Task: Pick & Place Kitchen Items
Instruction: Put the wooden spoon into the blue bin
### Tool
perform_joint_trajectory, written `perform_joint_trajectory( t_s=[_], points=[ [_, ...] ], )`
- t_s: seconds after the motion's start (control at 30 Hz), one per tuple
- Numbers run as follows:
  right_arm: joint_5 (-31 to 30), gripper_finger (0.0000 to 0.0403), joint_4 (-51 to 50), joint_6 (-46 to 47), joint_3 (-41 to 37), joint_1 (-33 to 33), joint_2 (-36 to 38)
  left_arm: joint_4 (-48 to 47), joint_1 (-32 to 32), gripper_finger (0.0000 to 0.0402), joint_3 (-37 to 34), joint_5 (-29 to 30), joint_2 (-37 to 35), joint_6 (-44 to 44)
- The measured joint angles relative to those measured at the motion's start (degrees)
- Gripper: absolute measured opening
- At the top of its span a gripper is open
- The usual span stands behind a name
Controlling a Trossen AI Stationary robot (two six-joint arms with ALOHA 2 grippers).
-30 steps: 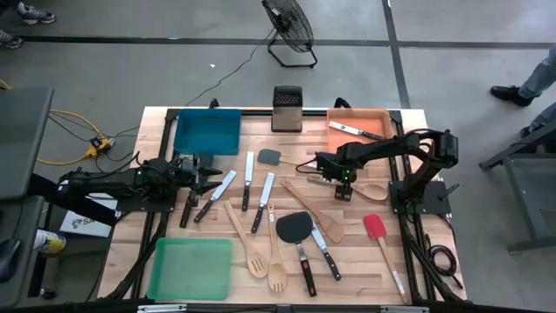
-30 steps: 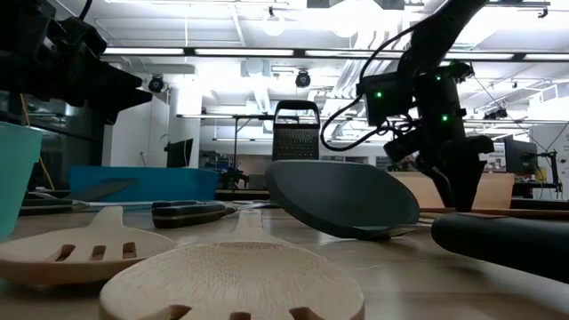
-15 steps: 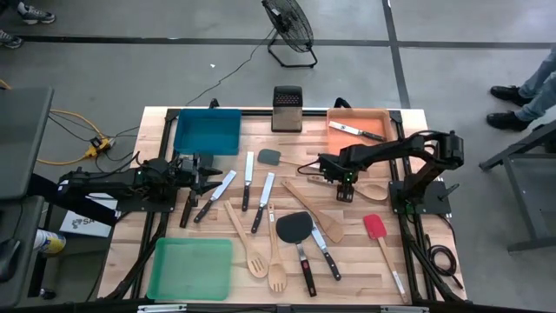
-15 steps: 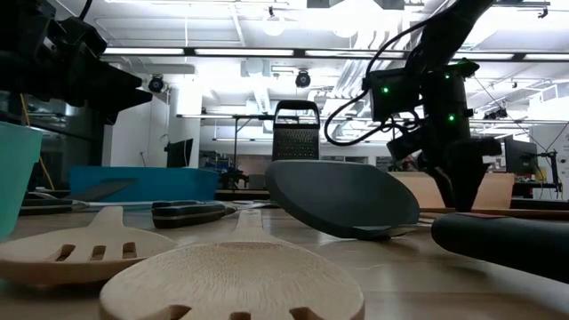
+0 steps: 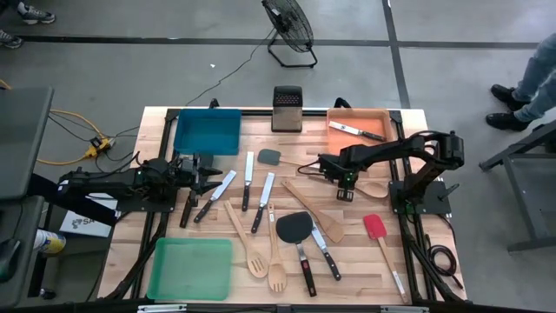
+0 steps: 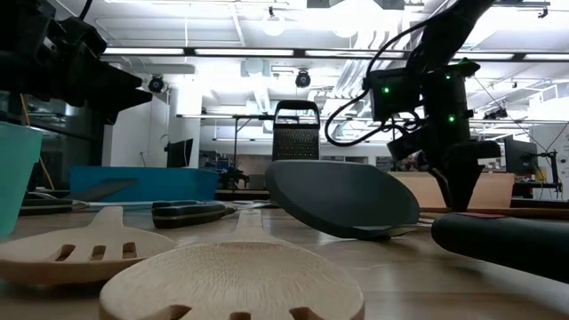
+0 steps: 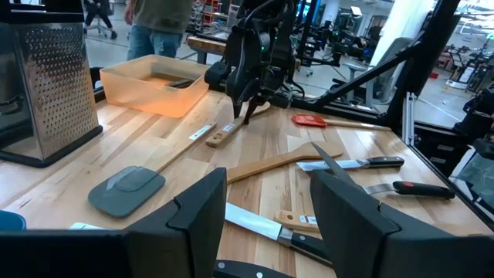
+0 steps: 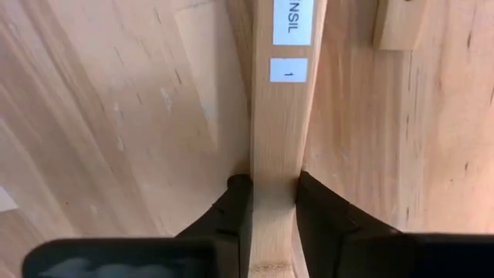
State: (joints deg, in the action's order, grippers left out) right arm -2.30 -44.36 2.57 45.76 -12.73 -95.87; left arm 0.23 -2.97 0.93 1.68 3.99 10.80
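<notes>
I see right gripper (image 8: 272, 202) pinching labelled wooden handle (image 8: 279, 116) flat on counter (image 8: 100, 116). Left gripper (image 7: 266, 212) parted, empty, near knives (image 5: 221, 191).

Grey concrete floor (image 5: 130, 61), black floor fan (image 5: 289, 29), ceiling strip lights (image 6: 222, 52)

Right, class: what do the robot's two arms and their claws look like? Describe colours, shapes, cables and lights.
Both arms are dark, nearly black, built from jointed segments. The right arm carries small green lights near its wrist and loose black cables looping beside it, clearest in the low view. Its right claw has two dark, flat-faced fingers. The left arm ends in the left claw, with two broad, angular black fingers.
</notes>
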Motion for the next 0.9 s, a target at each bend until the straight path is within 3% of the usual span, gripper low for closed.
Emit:
perform_joint_trajectory(
  t_s=[0.27,0.6,0.9],
  points=[
    [2.5,0.0068,-0.2,2.5,0.1,0.0,6.0,0.0,0.0,0.0186,0.0,0.0,0.0,0.0],
    [1.3,0.0068,1.2,5.1,0.4,1.6,14.5,0.0,0.0,0.0186,0.0,0.0,0.0,0.0],
    [0.8,0.0068,13.9,6.4,0.5,6.5,20.8,0.0,0.0,0.0186,0.0,0.0,0.0,0.0]
  ],
)
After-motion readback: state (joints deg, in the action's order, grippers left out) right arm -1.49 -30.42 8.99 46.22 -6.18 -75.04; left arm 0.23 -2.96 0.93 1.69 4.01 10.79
